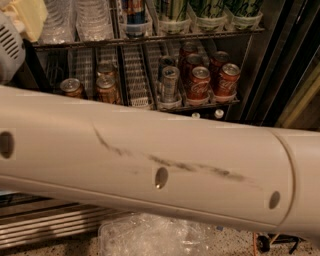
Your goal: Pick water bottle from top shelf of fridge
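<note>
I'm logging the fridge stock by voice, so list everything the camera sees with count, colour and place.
water bottles: two, clear ribbed, top shelf, left.
blue-and-red can: one, top shelf, middle.
containers: three, green and white, top shelf, right.
soda cans: about nine, red, silver and copper, rack below.
bottle caps: two, white, below the soda cans.
plastic wrap: one heap, clear, floor.
base grille: one, steel, lower left.
yellow object: one, top-left corner.
grey vented housing: one, left edge.
arm: one, cream, scuffed, across the frame.
gripper: none in view, out of frame.
</note>
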You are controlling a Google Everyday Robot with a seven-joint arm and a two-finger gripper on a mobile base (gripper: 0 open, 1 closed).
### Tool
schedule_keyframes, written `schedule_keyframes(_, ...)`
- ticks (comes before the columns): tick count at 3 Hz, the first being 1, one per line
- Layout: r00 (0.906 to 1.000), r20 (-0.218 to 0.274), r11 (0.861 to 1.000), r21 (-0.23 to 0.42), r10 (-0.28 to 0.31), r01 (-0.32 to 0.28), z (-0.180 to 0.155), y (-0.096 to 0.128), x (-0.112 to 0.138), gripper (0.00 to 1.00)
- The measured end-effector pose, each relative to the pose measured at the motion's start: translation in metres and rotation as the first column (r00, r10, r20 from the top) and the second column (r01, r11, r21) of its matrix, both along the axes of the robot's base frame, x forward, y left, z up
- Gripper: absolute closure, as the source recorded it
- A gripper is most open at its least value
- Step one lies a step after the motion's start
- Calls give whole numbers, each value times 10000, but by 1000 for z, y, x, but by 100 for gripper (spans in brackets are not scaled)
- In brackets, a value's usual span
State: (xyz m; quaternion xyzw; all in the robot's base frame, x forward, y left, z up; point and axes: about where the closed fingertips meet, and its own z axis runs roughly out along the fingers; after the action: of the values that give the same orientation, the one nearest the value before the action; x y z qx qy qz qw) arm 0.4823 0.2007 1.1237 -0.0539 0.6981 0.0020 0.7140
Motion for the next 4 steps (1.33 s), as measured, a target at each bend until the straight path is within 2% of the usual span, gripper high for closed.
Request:
schedule_keyframes(2, 9985, -322, 9990, 103, 435, -432, -19, 6, 23, 39)
schedule_keyframes(4, 9977, -226, 9979, -14, 643, -643, -23, 7, 54, 31)
